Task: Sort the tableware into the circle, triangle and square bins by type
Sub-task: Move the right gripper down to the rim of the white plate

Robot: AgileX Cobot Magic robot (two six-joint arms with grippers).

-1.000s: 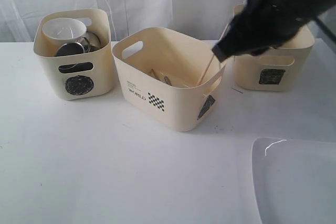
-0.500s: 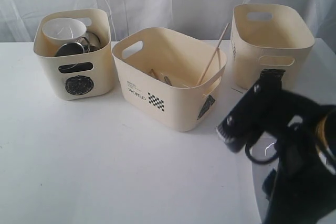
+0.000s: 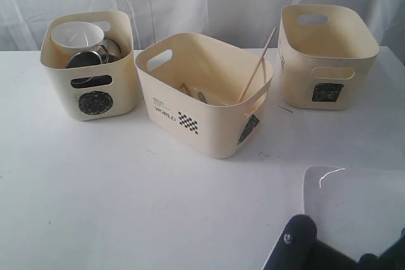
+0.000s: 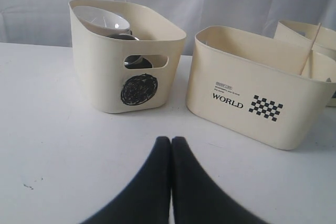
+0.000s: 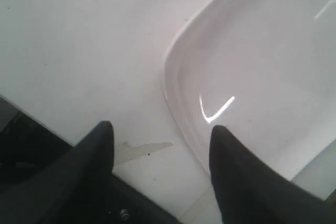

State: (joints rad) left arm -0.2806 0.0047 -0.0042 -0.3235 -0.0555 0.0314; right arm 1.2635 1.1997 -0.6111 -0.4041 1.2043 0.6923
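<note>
The circle bin at the left holds a small white bowl and steel mugs. In the triangle bin in the middle, a wooden chopstick leans on the rim above other cutlery. At the right stands the square bin. A large white square plate lies at the front right. My right gripper is open just over the plate's near rim, one finger above the plate and one above the table. My left gripper is shut and empty, facing the circle bin.
A white curtain hangs behind the bins. The right arm's black body shows at the bottom edge of the exterior view. In the left wrist view the triangle bin shows a WORLD label and a checker print.
My right arm has swung from above the triangle bin down to the plate at the front right, and its jaws have widened. The chopstick stays leaning in the bin.
</note>
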